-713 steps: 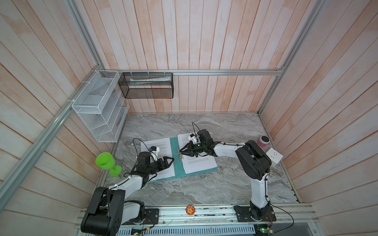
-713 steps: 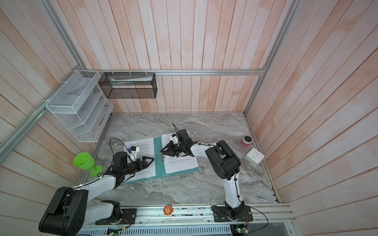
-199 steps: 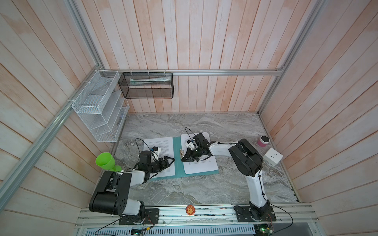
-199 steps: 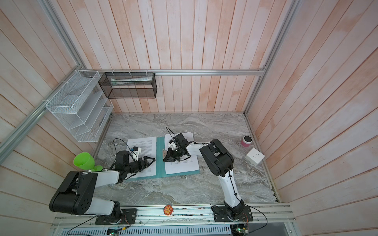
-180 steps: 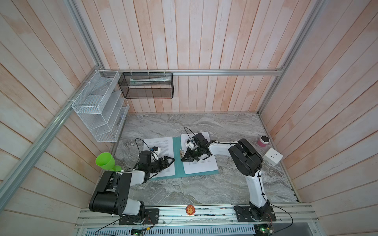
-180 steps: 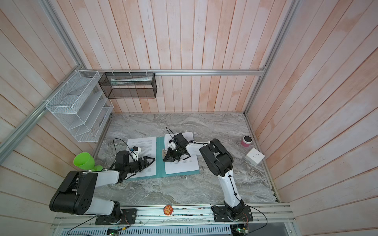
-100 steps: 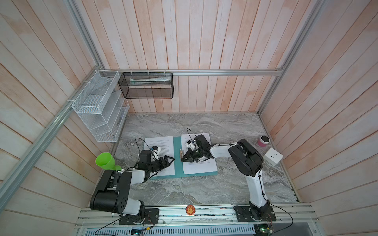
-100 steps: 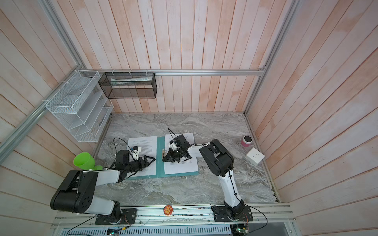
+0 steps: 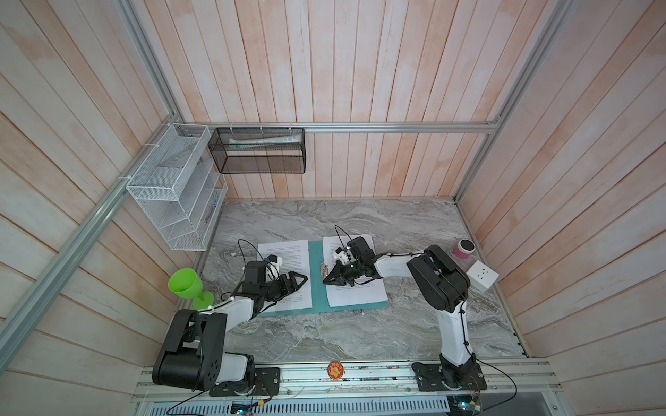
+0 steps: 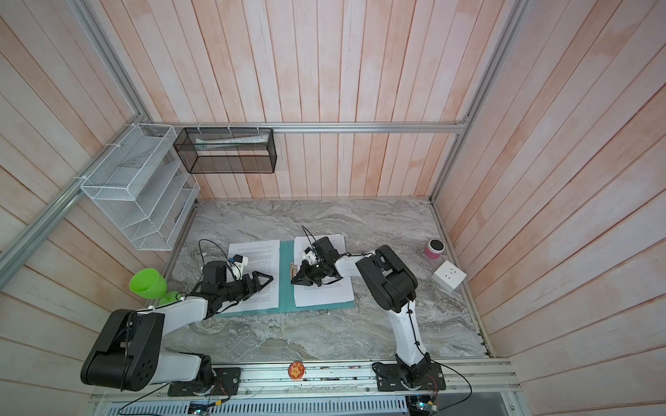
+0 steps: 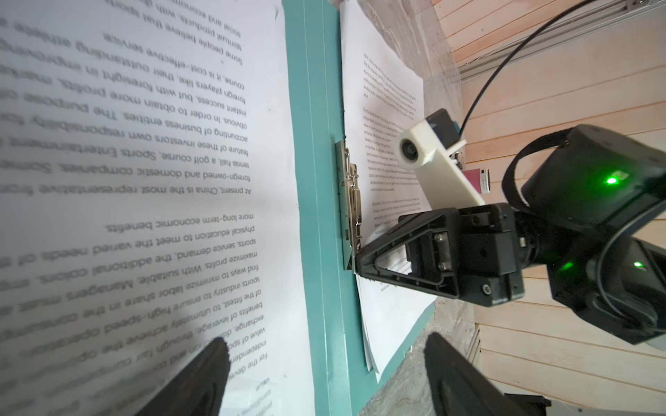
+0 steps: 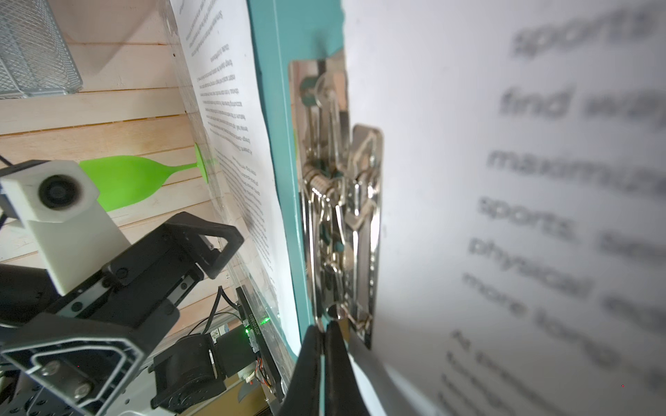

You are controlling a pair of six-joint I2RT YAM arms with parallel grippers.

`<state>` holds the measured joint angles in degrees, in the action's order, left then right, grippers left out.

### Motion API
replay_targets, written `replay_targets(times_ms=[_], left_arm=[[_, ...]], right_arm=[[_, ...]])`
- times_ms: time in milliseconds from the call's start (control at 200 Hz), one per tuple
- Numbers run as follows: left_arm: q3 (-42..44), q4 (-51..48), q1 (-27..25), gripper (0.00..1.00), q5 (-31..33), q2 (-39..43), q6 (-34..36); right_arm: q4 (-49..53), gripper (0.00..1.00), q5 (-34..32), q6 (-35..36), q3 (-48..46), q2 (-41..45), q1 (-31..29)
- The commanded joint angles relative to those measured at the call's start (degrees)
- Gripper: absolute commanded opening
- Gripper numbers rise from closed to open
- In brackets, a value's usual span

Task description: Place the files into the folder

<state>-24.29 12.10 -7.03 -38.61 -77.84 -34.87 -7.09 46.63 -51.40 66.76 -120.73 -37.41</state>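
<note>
Marble tabletop (image 9: 360, 335): folder (image 9: 315, 257) open, files (image 9: 355, 295) on both covers. Our right gripper (image 9: 327, 282), shut, is holding the clip (image 9: 323, 269); left gripper (image 9: 301, 282) spread wider, empty. We expect to pull the folder right by the clip next.

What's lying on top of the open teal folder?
White printed sheets cover both halves of the folder; only its spine strip, near edge and silver clip show. How many sheets are stacked is hidden.

Teal folder (image 9: 317, 284) lying open and flat on the marble; printed white files (image 9: 355, 288) on both covers
</note>
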Motion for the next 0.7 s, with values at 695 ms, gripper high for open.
replay_targets(times_ms=[695], left_arm=[[-5.47,-7.21,0.1,0.88,6.43,2.24,0.75]], right_arm=[[9.94,0.0,-1.09,11.88,-9.59,5.55,8.5]])
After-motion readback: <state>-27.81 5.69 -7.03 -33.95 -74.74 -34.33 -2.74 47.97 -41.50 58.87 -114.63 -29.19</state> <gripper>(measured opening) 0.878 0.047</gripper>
